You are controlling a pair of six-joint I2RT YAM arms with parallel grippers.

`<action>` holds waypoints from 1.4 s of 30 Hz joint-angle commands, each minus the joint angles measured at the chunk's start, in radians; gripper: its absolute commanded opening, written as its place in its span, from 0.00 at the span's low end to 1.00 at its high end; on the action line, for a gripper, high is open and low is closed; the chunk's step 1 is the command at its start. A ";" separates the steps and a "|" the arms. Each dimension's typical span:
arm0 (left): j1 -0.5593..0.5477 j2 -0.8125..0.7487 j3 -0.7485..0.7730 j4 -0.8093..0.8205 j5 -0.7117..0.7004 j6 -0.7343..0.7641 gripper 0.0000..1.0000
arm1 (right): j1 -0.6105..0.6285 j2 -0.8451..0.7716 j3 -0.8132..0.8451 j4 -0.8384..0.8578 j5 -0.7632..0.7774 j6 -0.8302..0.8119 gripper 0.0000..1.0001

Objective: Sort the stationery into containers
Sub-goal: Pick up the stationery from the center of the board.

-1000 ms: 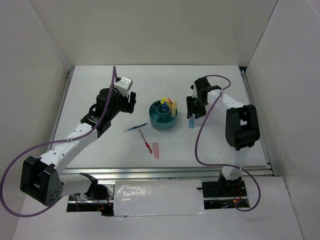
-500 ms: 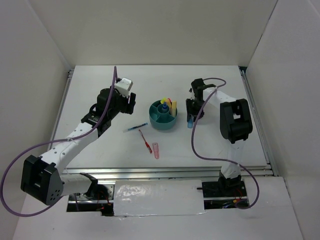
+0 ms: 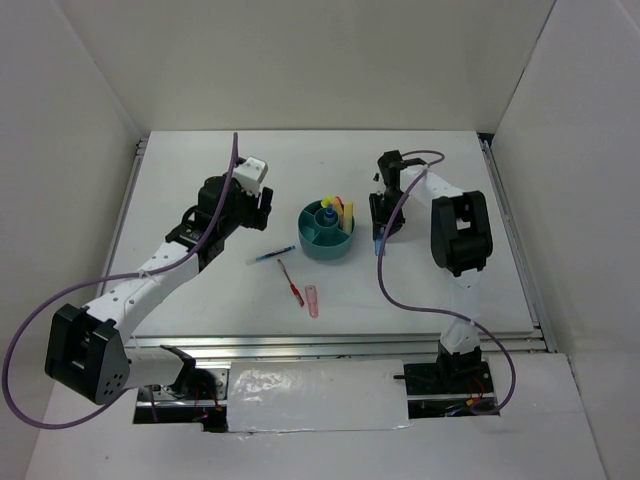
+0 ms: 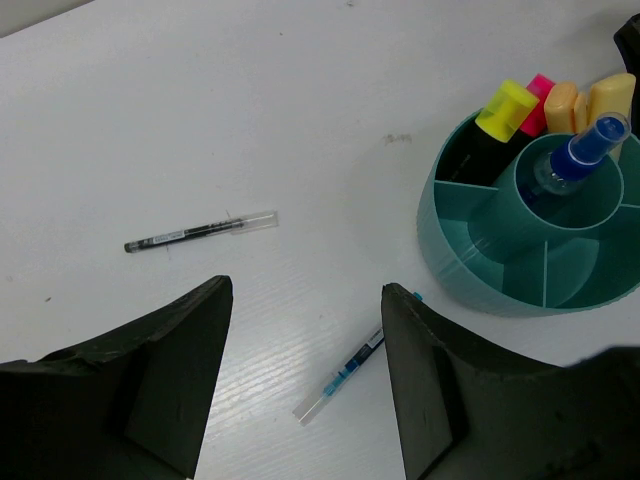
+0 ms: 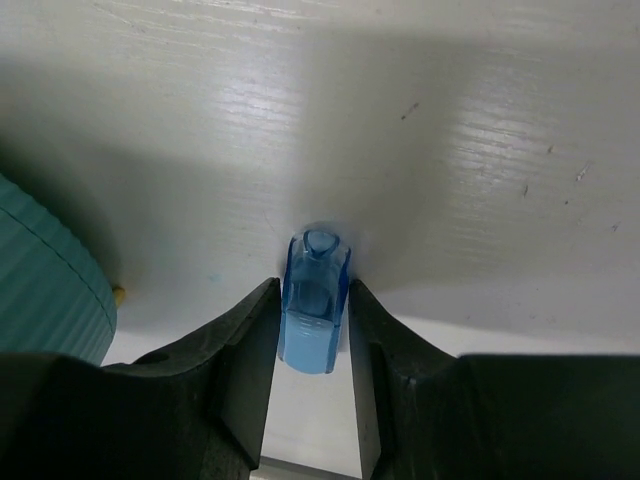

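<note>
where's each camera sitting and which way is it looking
top external: above, behind the bases, looking down at white table; both arms show.
left wrist: looks down past open left gripper at round teal plastic organiser bowl.
right wrist: looks down; right gripper clamps stubby light-blue marker.
shared: the bowl shows in all three.

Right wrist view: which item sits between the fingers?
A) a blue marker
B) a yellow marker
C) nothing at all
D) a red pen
A: a blue marker stands squeezed between the right fingers, which press against both of its sides.
</note>
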 commanded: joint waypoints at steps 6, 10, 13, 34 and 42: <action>0.006 0.013 0.058 0.014 0.007 0.011 0.73 | 0.044 0.063 0.036 -0.146 -0.007 -0.075 0.31; 0.006 0.001 0.052 0.011 0.010 0.010 0.73 | 0.079 0.056 0.019 -0.164 0.025 -0.092 0.24; 0.006 -0.008 0.047 0.007 0.005 0.015 0.73 | 0.090 0.057 0.028 -0.172 0.047 -0.113 0.27; 0.005 -0.047 0.014 0.010 0.013 0.018 0.73 | 0.001 -0.028 -0.112 -0.131 0.202 -0.113 0.51; 0.006 -0.051 0.006 0.011 -0.002 0.016 0.74 | -0.008 -0.048 -0.060 -0.151 0.046 -0.138 0.15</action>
